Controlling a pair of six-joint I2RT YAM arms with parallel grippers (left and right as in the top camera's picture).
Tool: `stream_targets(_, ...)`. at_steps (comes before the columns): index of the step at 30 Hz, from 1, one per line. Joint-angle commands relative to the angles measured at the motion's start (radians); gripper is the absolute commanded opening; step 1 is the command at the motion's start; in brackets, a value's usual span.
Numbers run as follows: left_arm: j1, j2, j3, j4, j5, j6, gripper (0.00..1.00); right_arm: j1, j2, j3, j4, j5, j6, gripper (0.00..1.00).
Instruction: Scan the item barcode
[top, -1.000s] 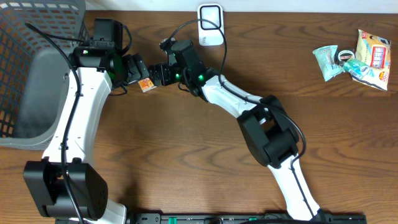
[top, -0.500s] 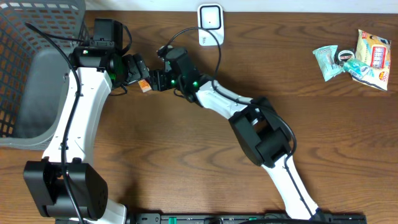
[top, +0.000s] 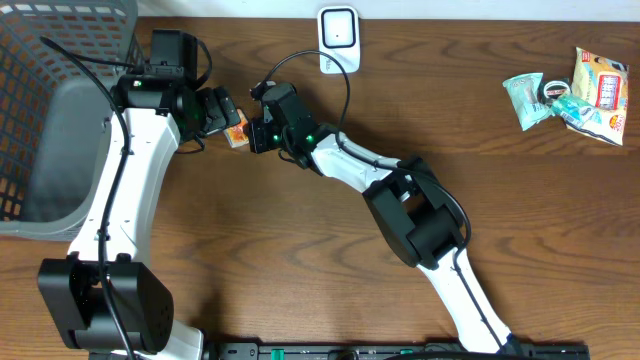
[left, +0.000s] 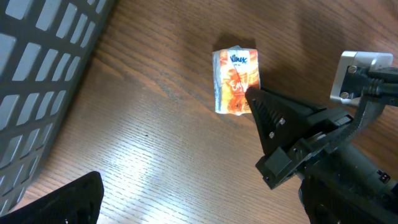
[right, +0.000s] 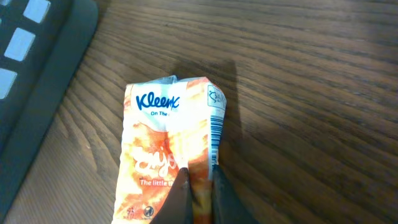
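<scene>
right gripper (right: 198, 186) is pinching the near edge of the small orange kleenex tissue pack (right: 169, 155), jaws nearly pressed together on its wrapper. pack is lying on the brown wooden table (top: 250, 250) beside the left gripper (top: 225, 115), hanging spread wide, empty. grip is sitting close to the barcode strip (right: 213, 140) (right edge): lifting should be leaving it uncovered, facing the white boxy scanner (top: 338, 40). a second ago right jaws were spread, higher up.

Left arm (top: 128, 190): white shells, black joints, black cable (top: 118, 130) alongside. Right arm (top: 350, 157) matches, green light (top: 305, 128) glowing, black textured fingers (left: 277, 115) up front.
</scene>
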Motion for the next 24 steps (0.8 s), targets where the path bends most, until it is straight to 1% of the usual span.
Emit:
stream_targets(1,0.003,0.005,0.005,-0.003,-0.013,0.006,1.00,-0.028,0.012,-0.013,-0.098,0.074,-0.059,0.01)
stream_targets(5,0.003,0.005,0.005,-0.003,-0.013,0.006,1.00,-0.066,-0.038,-0.013,-0.231,0.142,-0.060,0.01)
stream_targets(11,0.003,0.005,0.005,-0.003,-0.013,0.006,1.00,-0.128,-0.164,-0.013,-0.493,0.275,-0.064,0.01)
stream_targets(16,0.003,0.005,0.005,-0.003,-0.013,0.006,1.00,-0.158,-0.254,-0.013,-0.666,0.276,-0.135,0.01)
stream_targets(19,0.003,0.005,0.005,-0.003,-0.013,0.006,1.00,-0.158,-0.287,-0.013,-0.737,0.277,-0.165,0.01)
stream_targets(20,0.003,0.005,0.005,-0.003,-0.013,0.006,1.00,-0.158,-0.295,-0.013,-0.753,0.277,-0.165,0.03)
stream_targets(21,0.003,0.005,0.005,-0.003,-0.013,0.006,1.00,-0.158,-0.305,-0.013,-0.771,0.277,-0.164,0.07)
stream_targets(23,0.003,0.005,0.005,-0.003,-0.013,0.006,1.00,-0.158,-0.328,-0.013,-0.794,0.278,-0.165,0.25)
stream_targets(24,0.003,0.005,0.005,-0.003,-0.013,0.006,1.00,-0.158,-0.340,-0.013,-0.805,0.285,-0.165,0.29)
